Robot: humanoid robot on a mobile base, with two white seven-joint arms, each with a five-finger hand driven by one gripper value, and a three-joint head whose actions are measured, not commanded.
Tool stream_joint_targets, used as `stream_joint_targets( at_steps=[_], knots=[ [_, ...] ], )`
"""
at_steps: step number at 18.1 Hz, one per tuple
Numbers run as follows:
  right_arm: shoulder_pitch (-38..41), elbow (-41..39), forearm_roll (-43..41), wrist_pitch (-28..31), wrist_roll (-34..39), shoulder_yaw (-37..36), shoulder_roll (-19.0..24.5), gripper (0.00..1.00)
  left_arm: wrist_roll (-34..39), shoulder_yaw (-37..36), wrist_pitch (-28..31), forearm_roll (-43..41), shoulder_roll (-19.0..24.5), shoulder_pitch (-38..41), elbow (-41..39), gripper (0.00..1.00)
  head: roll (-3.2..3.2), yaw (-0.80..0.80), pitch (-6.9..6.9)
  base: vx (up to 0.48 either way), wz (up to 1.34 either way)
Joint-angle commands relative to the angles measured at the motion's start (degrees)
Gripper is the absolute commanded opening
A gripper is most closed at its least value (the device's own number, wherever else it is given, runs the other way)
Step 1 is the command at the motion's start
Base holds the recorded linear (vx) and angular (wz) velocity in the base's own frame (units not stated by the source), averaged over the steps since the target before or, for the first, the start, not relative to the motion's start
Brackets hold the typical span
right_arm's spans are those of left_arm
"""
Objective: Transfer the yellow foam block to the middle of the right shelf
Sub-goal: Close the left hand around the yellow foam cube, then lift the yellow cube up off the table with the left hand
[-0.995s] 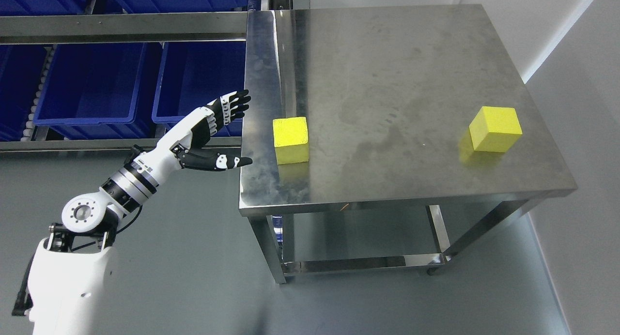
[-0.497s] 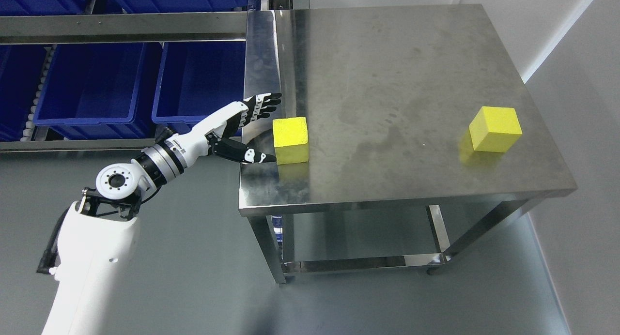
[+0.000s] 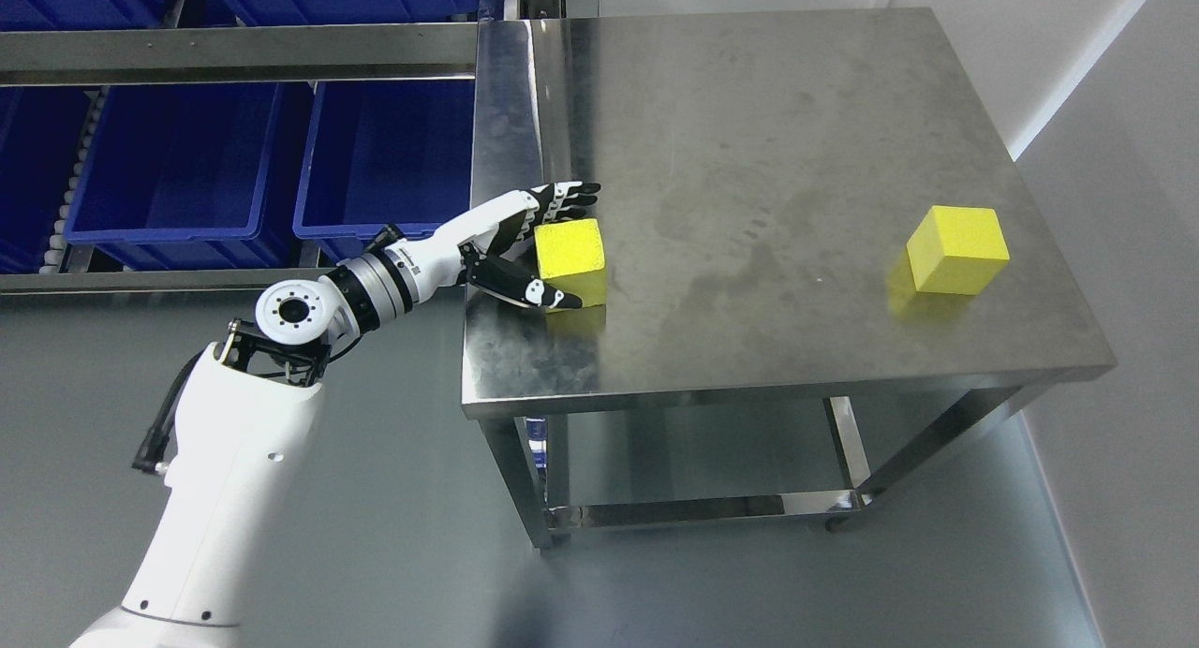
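Near the left edge of the steel table [image 3: 749, 114] sits a yellow foam block [image 3: 571, 255]. My left hand [image 3: 581, 247] reaches in from the left and straddles it. The fingers [image 3: 562, 198] stretch along its far side, and the thumb [image 3: 548, 297] lies against its near face. The fingers are still extended rather than curled, and the block rests on the table. A second yellow foam block [image 3: 957, 250] stands near the table's right edge, far from the hand. My right arm is out of view.
Blue bins [image 3: 178, 161] sit on a roller rack with metal rails [image 3: 234, 53] to the left of the table. A white wall [image 3: 1115, 161] runs close along the table's right side. Grey floor lies below, and the table has a lower crossbar [image 3: 693, 509].
My left arm has extended rightward from beside the table edge until the hand surrounds the near block. The block has shifted slightly right and turned a little.
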Motion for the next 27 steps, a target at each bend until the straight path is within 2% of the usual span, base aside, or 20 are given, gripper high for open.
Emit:
stream_joint_targets(
  at_steps=[1,3,6,8,10,12,15,17,18,20,21,24,27],
  knots=[
    [-0.09,-1.0,0.0,-0.01,0.05,0.0,-1.0,1.0,-3.52,-4.43,-0.11,-1.34,-3.89,-2.36,9.88,0.87,0.0,0.0,0.0,0.0,0.0],
    [-0.09,-1.0,0.0,-0.01,0.05,0.0,-1.0,1.0,-3.78,-3.73,-0.28,-1.25,-4.16,-2.18,9.79,0.74,0.0,0.0,0.0,0.0,0.03],
    [-0.09,-1.0,0.0,-0.01,0.05,0.0,-1.0,1.0,-3.7,2.05,-0.99,-1.16,-6.78,-1.4,9.27,0.46,0.0,0.0,0.0,0.001,0.08],
    [-0.09,-1.0,0.0,-0.01,0.05,0.0,-1.0,1.0,-3.78,5.66,-0.99,-1.16,-9.05,-0.95,9.09,0.36,0.0,0.0,0.0,0.005,0.06],
    [-0.09,-1.0,0.0,-0.01,0.05,0.0,-1.0,1.0,-3.7,8.56,-1.25,-1.08,-9.05,-0.95,8.04,0.35,0.0,0.0,0.0,0.0,0.06],
    [-0.18,-1.0,0.0,-0.01,0.05,0.0,-1.0,1.0,-3.52,12.51,-4.31,1.63,-9.05,-1.3,4.63,0.35,0.0,0.0,0.0,-0.004,0.07],
    [-0.09,-1.0,0.0,-0.01,0.05,0.0,-1.0,1.0,0.24,13.67,-11.95,15.68,-9.05,-1.92,0.22,0.35,0.0,0.0,0.0,-0.001,-0.01],
    [-0.09,-1.0,0.0,-0.01,0.05,0.0,-1.0,1.0,9.17,14.64,-21.76,16.33,-9.05,-2.36,-0.31,0.34,0.0,0.0,0.0,-0.003,-0.06],
    [-0.09,-1.0,0.0,-0.01,0.05,0.0,-1.0,1.0,17.4,14.47,-26.6,16.24,-9.05,-2.36,-0.31,0.34,0.0,0.0,0.0,-0.002,-0.09],
    [-0.09,-1.0,0.0,-0.01,0.05,0.0,-1.0,1.0,33.5,14.38,-27.71,16.24,-9.05,-2.36,-1.1,0.34,0.0,0.0,0.0,0.004,-0.02],
    [-0.09,-1.0,0.0,-0.01,0.05,0.0,-1.0,1.0,38.09,14.29,-27.71,16.15,-9.05,-2.19,-1.19,0.34,0.0,0.0,0.0,0.001,0.02],
    [-0.09,-1.0,0.0,-0.01,0.05,0.0,-1.0,1.0,47.17,14.29,-27.01,15.63,-9.05,-1.05,-1.46,0.34,0.0,0.0,0.0,0.002,0.02],
    [-0.09,-1.0,0.0,-0.01,0.05,0.0,-1.0,1.0,48.16,14.38,-26.13,14.39,-9.05,1.41,-1.81,0.34,0.0,0.0,0.0,0.0,0.0]
  ],
)
